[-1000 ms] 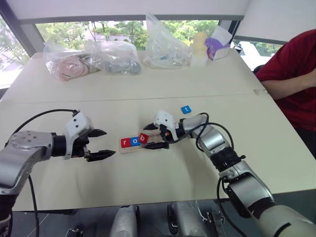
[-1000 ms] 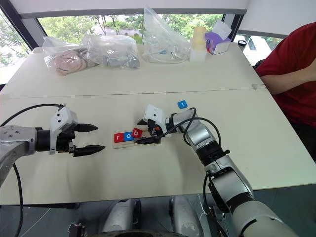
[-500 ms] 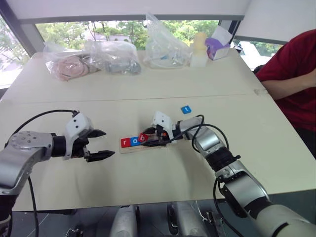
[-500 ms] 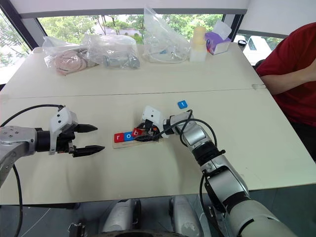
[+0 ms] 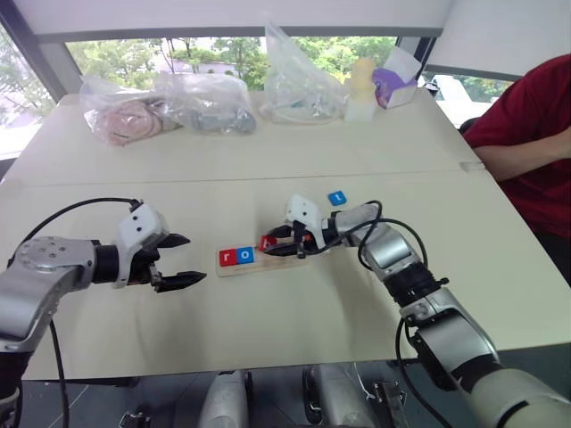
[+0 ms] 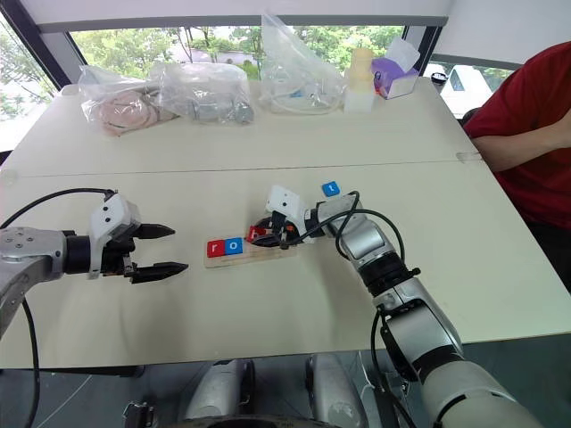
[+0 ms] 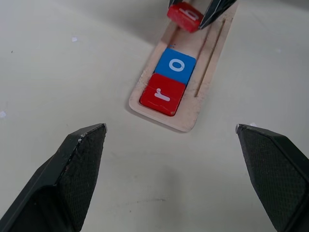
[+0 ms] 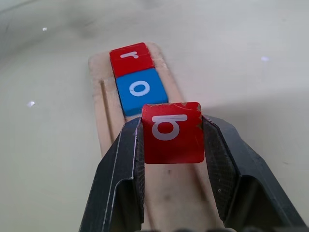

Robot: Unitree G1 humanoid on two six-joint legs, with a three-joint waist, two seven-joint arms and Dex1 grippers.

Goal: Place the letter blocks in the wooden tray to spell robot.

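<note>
Red "b" block [image 8: 172, 131] is now clamped between the right gripper's [image 8: 172, 145] fingers, which a second ago stood spread around it while it lay slightly crooked in the wooden tray [image 7: 208, 58], just beside the blue "o" block [image 7: 175, 65]. It has come up off its slot, so the third letter is out of the word again, likely to be reseated straight. Two tiles remain seated: the red "r" block [image 7: 162, 94] at the tray's end and the blue "o" touching it. From the right wrist, the "b" sits squarely between the two pads, one edge against each, hanging over the bare wood just behind the "o". A blue "t" block [image 5: 336, 198] lies on the desk [image 5: 268, 321] beyond the right arm, well apart from the tray. Off to the tray's other end, the left gripper [image 5: 183, 259] hovers with fingers spread wide, holding nothing.
</note>
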